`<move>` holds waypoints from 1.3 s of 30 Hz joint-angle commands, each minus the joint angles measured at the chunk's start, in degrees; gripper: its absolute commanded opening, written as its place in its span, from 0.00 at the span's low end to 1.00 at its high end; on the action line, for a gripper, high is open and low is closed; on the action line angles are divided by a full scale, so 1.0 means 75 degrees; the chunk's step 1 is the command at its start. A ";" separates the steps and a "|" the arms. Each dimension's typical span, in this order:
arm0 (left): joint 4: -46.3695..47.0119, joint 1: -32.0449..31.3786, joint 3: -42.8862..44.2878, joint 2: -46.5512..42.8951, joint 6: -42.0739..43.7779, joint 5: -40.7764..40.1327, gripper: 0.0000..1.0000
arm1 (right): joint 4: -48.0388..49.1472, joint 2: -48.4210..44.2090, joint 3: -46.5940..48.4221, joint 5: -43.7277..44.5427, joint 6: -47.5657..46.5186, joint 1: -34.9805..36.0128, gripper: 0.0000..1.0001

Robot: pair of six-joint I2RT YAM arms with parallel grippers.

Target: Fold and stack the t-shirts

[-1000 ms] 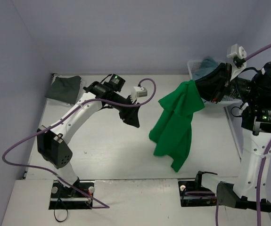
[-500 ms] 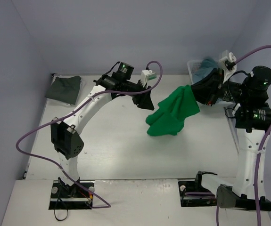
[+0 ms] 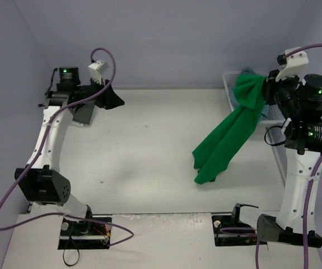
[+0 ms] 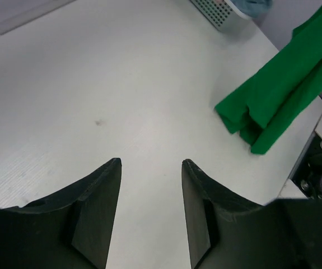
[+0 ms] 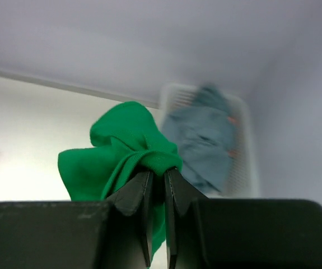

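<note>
Because the right claw (image 5: 158, 172) clamps the green t-shirt (image 3: 228, 140) high, it hangs above the worktop (image 3: 149, 145), likely to unfurl; the left claw (image 4: 151, 163) hangs apart, empty

The green t-shirt (image 3: 228, 140) is reading as soft matt cloth w/ loose folds. The table (image 3: 121, 145) is looking smooth, matt white, faintly ribbed nr the left gripper (image 4: 151, 165), whose fingers (image 4: 93, 213) are showing matt blk plastic. The basket (image 4: 212, 10) is showing white plastic lattice; the teal-blue t-shirt (image 5: 200, 134) inside is looking like dull cloth.
</note>
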 commanded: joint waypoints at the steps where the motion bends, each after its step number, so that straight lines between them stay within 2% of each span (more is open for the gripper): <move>1: 0.0120 0.0490 -0.0099 -0.0827 0.0347 0.0502 0.42 | 0.0788 -0.0086 0.0515 0.2793 -0.0637 -0.0069 0.00; 3: -0.0009 0.0679 -0.0310 -0.0968 0.0487 0.0584 0.42 | 0.0788 -0.0063 0.0773 0.3087 -0.0673 -0.0069 0.00; 7: -0.0056 0.1043 -0.0732 -0.1343 0.0581 0.0702 0.42 | 0.0636 0.0206 0.1242 0.2820 -0.0509 -0.0058 0.00; 8: -0.0045 0.1067 -0.0860 -0.1402 0.0570 0.0725 0.42 | 0.0566 0.0253 0.1359 0.2134 -0.0439 -0.0057 0.00; 9: 0.0072 0.1148 -0.1105 -0.1646 0.0500 0.0853 0.42 | 0.0438 0.0462 0.1267 0.0874 -0.0079 0.0070 0.00; 10: 0.0131 0.1172 -0.1108 -0.1649 0.0500 0.0854 0.42 | 0.0436 0.0464 0.1266 0.0861 -0.0075 0.0071 0.00; 11: 0.0224 0.1207 -0.1270 -0.1788 0.0395 0.0912 0.42 | 0.0390 0.0638 0.1081 0.0095 0.0076 0.0315 0.00; 14: 0.0331 0.1301 -0.1436 -0.1930 0.0359 0.1006 0.42 | 0.0378 0.0839 0.0356 -0.0030 0.0066 0.1263 0.00; 15: 0.0319 0.1359 -0.1505 -0.2000 0.0359 0.1099 0.42 | 0.0378 0.1013 0.0143 0.0028 0.0031 0.2009 0.00; 18: 0.0307 0.1570 -0.1588 -0.2117 0.0359 0.1228 0.42 | 0.0389 0.1530 -0.0502 -0.0882 -0.0005 0.2669 0.00; 19: 0.0330 0.1629 -0.1623 -0.2141 0.0359 0.1287 0.42 | 0.0378 0.1647 -0.0550 -0.0920 -0.0179 0.2928 0.00; 20: 0.0458 0.1792 -0.1751 -0.2187 0.0266 0.1404 0.42 | 0.0343 0.1857 -0.0388 -0.0897 -0.0366 0.3789 0.00; 22: 0.0599 0.1886 -0.1810 -0.2199 0.0160 0.1440 0.42 | 0.0250 0.2021 0.0055 -0.1152 -0.0392 0.3926 0.00; 23: 0.0681 0.1934 -0.1927 -0.2199 0.0078 0.1475 0.42 | 0.0226 0.2116 0.0349 -0.1816 -0.0183 0.4008 0.00; 25: 0.0973 0.2051 -0.2056 -0.2199 -0.0189 0.1498 0.42 | 0.0179 0.2385 0.1341 -0.2511 0.0029 0.3962 0.00; 26: 0.1056 0.2086 -0.2173 -0.2199 -0.0250 0.1510 0.42 | 0.0167 0.2479 0.1627 -0.3210 0.0146 0.3916 0.00; 29: 0.1244 0.2180 -0.2279 -0.2188 -0.0449 0.1510 0.42 | 0.0178 0.2644 0.2319 -0.4188 0.0464 0.3447 0.00; 34: 0.1490 0.2239 -0.2420 -0.2199 -0.0672 0.1417 0.42 | 0.0377 0.2200 0.2532 -0.5382 0.0333 0.2956 0.00; 37: 0.1654 0.2262 -0.2455 -0.2211 -0.0848 0.1382 0.42 | 0.1067 0.1848 0.2159 -0.5527 0.0719 0.2406 0.00; 39: 0.1806 0.2251 -0.2467 -0.2199 -0.1023 0.1416 0.42 | 0.1233 0.1707 0.1538 -0.4874 0.0641 0.2240 0.00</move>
